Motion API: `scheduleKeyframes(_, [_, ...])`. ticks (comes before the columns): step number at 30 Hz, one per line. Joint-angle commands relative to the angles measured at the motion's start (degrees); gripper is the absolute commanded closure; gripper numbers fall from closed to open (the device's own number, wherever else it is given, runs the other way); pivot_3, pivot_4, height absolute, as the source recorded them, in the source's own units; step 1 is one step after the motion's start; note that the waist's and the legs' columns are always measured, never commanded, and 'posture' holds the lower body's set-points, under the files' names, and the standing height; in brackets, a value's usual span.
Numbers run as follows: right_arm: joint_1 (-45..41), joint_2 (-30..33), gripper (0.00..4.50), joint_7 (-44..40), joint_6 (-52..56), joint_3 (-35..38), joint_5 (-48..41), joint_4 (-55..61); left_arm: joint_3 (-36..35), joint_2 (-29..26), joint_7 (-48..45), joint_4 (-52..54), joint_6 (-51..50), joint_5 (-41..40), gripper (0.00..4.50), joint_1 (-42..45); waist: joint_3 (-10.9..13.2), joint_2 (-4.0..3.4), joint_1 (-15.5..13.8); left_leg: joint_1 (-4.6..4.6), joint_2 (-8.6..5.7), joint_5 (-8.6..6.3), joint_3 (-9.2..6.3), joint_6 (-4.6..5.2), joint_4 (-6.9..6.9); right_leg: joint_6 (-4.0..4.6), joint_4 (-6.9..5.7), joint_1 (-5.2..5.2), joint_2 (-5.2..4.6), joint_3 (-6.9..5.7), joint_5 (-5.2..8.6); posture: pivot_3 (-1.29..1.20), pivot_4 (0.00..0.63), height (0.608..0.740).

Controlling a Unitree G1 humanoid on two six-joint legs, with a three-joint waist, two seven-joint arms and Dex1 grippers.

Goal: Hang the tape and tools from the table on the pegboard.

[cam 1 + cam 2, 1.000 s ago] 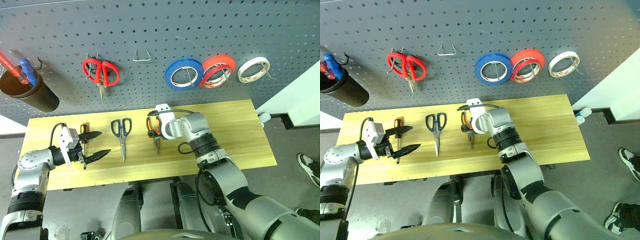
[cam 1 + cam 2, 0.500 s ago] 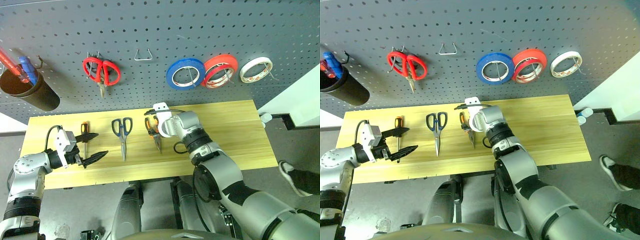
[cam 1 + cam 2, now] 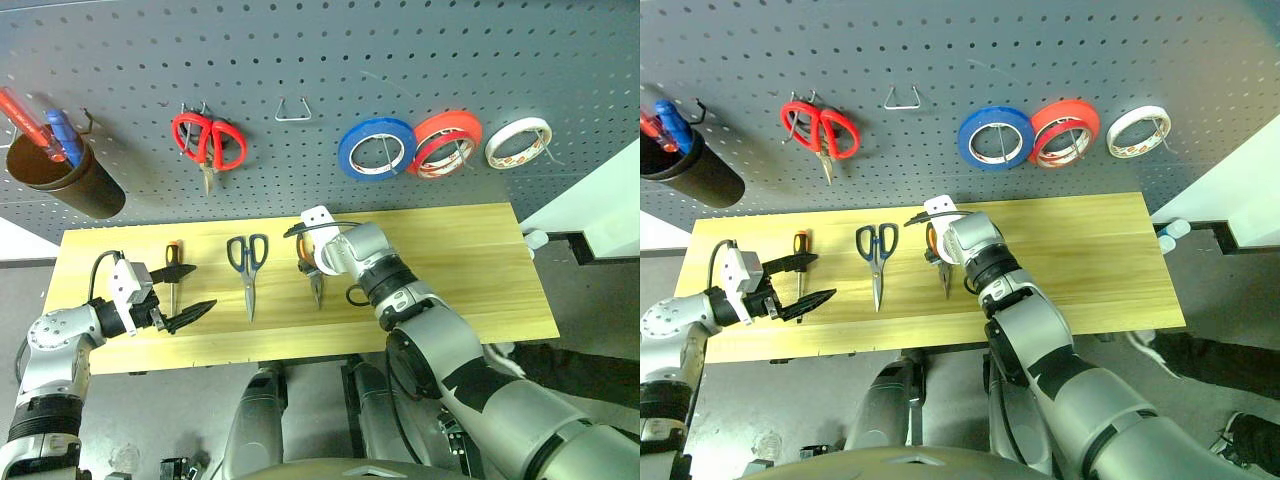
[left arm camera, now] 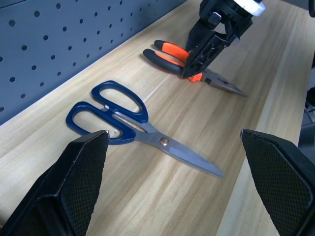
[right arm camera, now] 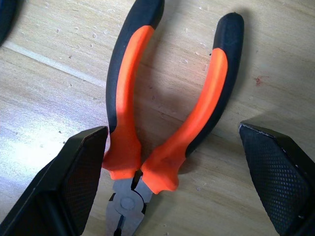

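Observation:
The dark grey pegboard point(image 3: 320, 60) stands behind the wooden table point(image 3: 450, 250). The red tape point(image 3: 443, 140) hangs on it between two other rolls. On the table lie the screwdriver point(image 3: 172, 275), the dark-handled scissors point(image 3: 247, 262) and the orange-and-black pliers point(image 5: 142, 113). My right gripper point(image 5: 170, 130) points down over the pliers, open, one finger on each side of the handles near the pivot. My left gripper point(image 3: 205, 286) hovers open and empty over the screwdriver, pointing toward the scissors point(image 4: 123, 118).
Red-handled scissors point(image 3: 208, 142), a blue roll point(image 3: 376, 148) and a white roll point(image 3: 518, 142) hang on the board. An empty wire hook point(image 3: 292, 110) sits between them. A black cup point(image 3: 65, 180) holds red and blue screwdrivers at the left. A person's leg point(image 3: 1200, 355) shows beyond the table's right corner.
My right wrist has tipped a little steeper over the pliers. The left gripper has stayed in place. The person's foot at the right has moved.

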State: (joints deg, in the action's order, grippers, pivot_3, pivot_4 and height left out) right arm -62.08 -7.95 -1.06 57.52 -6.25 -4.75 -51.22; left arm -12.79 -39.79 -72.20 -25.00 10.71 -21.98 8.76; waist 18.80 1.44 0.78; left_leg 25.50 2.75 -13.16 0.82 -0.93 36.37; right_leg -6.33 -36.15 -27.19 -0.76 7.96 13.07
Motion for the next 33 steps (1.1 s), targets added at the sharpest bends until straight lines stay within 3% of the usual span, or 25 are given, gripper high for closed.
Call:
scheduleKeyframes(1, [-0.3,-6.8,0.05,2.2,1.1,0.8,-0.1,-2.0,-1.7,-0.1,0.1,0.0,1.3,-1.0,0.00,-1.0,0.0,0.01,-0.1,-0.04,0.00,0.04,-0.01,-0.07,-0.12,0.00,0.02,0.00,0.00,-0.02,0.00,0.27,0.344,0.740])
scheduleKeyframes(5, [-0.1,-7.7,0.59,2.5,2.4,1.4,-1.0,-2.3,-1.7,0.0,0.3,-0.6,1.7,-0.9,0.00,-0.8,0.0,0.02,-0.1,-0.05,0.00,0.07,-0.11,-0.12,-0.23,0.03,0.02,-0.01,0.00,-0.15,0.02,0.27,0.330,0.740])
scheduleKeyframes(10, [1.0,-8.8,2.19,2.4,4.2,-0.2,-0.5,-2.1,-1.3,0.3,0.6,-1.8,2.6,-0.6,0.00,0.0,-0.1,0.12,0.0,-0.04,0.01,0.08,-0.11,-0.13,-0.28,0.05,0.03,-0.02,0.00,-0.17,0.03,0.26,0.313,0.740])
scheduleKeyframes(11, [1.2,-9.0,2.32,2.2,4.4,-0.7,-0.3,-1.9,-1.2,0.4,0.6,-2.2,2.8,-0.6,0.00,0.2,-0.1,0.12,0.0,-0.05,0.01,0.08,-0.11,-0.13,-0.29,0.05,0.03,-0.02,0.01,-0.18,0.03,0.26,0.308,0.740])
scheduleKeyframes(18, [3.5,-7.4,2.32,-3.0,5.8,-9.5,1.7,2.9,-0.8,1.1,0.5,-5.8,4.5,0.0,0.00,2.6,-0.1,0.17,0.0,-0.02,0.03,0.13,-0.12,-0.22,-0.33,0.00,0.03,-0.06,0.04,-0.20,0.00,0.23,0.270,0.740])
scheduleKeyframes(23, [5.6,1.5,2.32,-12.8,10.3,-16.0,0.5,17.1,-0.6,1.6,0.0,-7.5,5.2,-0.1,0.00,4.8,-0.2,0.30,0.0,0.12,0.03,0.21,-0.12,-0.35,-0.36,-0.13,0.02,-0.18,0.03,-0.24,-0.07,0.21,0.238,0.740])
scheduleKeyframes(30, [10.4,9.9,2.32,-18.3,19.4,-8.2,-5.6,42.7,0.4,1.7,-3.9,-0.8,1.3,-2.9,0.00,1.8,-0.9,0.69,0.0,1.41,0.01,0.82,-0.33,-1.41,-0.25,-0.20,-0.12,-1.31,-0.02,-0.46,-0.42,0.15,0.190,0.740])
scheduleKeyframes(33, [11.7,12.4,2.32,-22.1,20.8,-5.8,-9.8,52.6,-0.4,1.6,-3.8,4.3,-1.9,-5.2,0.00,0.5,-1.4,0.89,0.1,1.44,0.02,0.93,-0.47,-1.59,-0.27,-0.14,-0.11,-1.32,0.00,-0.58,-0.50,0.13,0.165,0.740])
